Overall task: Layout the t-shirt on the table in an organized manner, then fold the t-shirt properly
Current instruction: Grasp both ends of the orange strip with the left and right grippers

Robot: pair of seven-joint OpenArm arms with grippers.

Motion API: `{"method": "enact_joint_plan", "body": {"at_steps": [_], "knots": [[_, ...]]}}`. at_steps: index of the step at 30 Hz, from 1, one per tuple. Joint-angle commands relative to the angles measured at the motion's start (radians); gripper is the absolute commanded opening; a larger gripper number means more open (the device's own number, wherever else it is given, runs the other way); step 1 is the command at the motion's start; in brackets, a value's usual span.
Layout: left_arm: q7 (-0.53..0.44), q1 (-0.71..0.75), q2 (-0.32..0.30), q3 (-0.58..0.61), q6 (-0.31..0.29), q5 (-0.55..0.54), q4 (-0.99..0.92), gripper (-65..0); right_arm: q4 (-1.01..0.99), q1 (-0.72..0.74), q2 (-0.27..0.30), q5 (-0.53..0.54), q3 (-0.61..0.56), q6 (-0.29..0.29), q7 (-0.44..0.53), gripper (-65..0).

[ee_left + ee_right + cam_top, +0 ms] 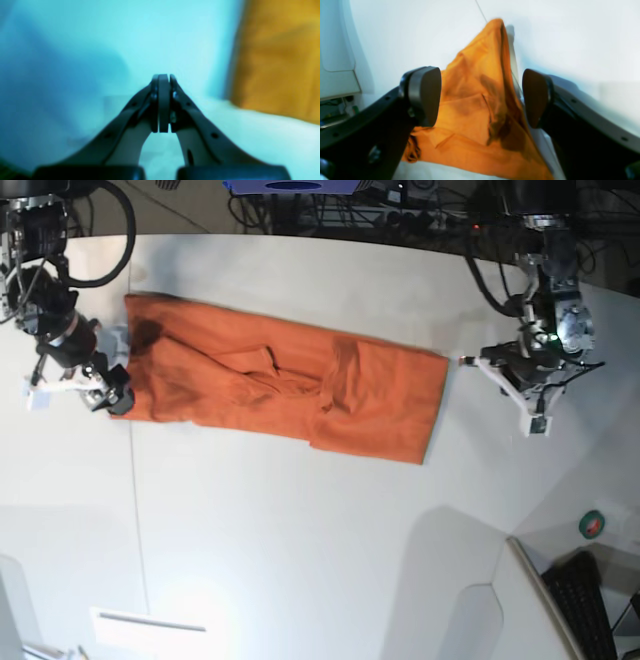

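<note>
The orange t-shirt (290, 385) lies as a long, wrinkled strip across the white table (300, 550). My right gripper (113, 387) is at the shirt's left end. In the right wrist view it (480, 97) stands open just over the cloth (475, 105), which lies bunched and loose between its pads (423, 96). My left gripper (478, 363) hovers just off the shirt's right edge. In the left wrist view it (163, 77) is shut with nothing in it, and the t-shirt (277, 57) shows to its right.
A thin dark seam (135, 510) runs down the table's left part. A green tape roll (593, 525) and a keyboard (585, 605) sit beyond the curved edge at bottom right. Cables (400, 200) crowd the far side.
</note>
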Motion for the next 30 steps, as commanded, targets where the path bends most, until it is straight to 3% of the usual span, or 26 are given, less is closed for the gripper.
{"method": "enact_joint_plan", "body": {"at_steps": [1, 3, 6, 10, 16, 20, 26, 30], "knots": [[-0.073, -0.016, -0.022, -0.025, -0.030, -0.032, -0.014, -65.0, 0.006, 0.007, 0.015, 0.002, 0.004, 0.014, 0.016, -17.6], [-0.158, -0.022, -0.050, -0.055, -0.081, -0.060, -0.094, -65.0, -0.010, 0.002, 0.015, 0.002, 0.004, 0.021, 0.016, -17.4], [-0.228, -0.039, -0.073, -0.052, -0.093, -0.069, -0.174, -65.0, -0.036, -0.003, 0.015, -0.001, 0.003, 0.100, 0.003, -17.4], [-0.239, -0.102, -0.068, -0.048, -0.095, -0.069, -0.263, -65.0, -0.112, 0.014, 0.015, -0.002, 0.004, 0.161, -0.053, -17.4], [-0.245, -0.188, -0.067, 0.104, -0.095, -0.069, -0.364, -65.0, -0.174, 0.013, 0.025, -0.004, 0.003, 0.251, -0.053, -17.4], [-0.250, -0.228, -0.054, 0.176, -0.095, -0.069, -0.407, -65.0, -0.161, -0.012, 0.029, -0.004, 0.000, 0.261, -0.053, -17.4], [-0.299, -0.243, -0.011, 0.185, -0.095, -0.060, -0.462, -65.0, -0.120, -0.023, 0.047, -0.004, -0.115, 0.261, -0.050, -17.6], [-0.297, -0.233, -0.004, 0.185, -0.095, -0.067, -0.461, -65.0, -0.178, 0.014, 0.047, -0.004, -0.123, 0.261, -0.049, -17.6]]}}
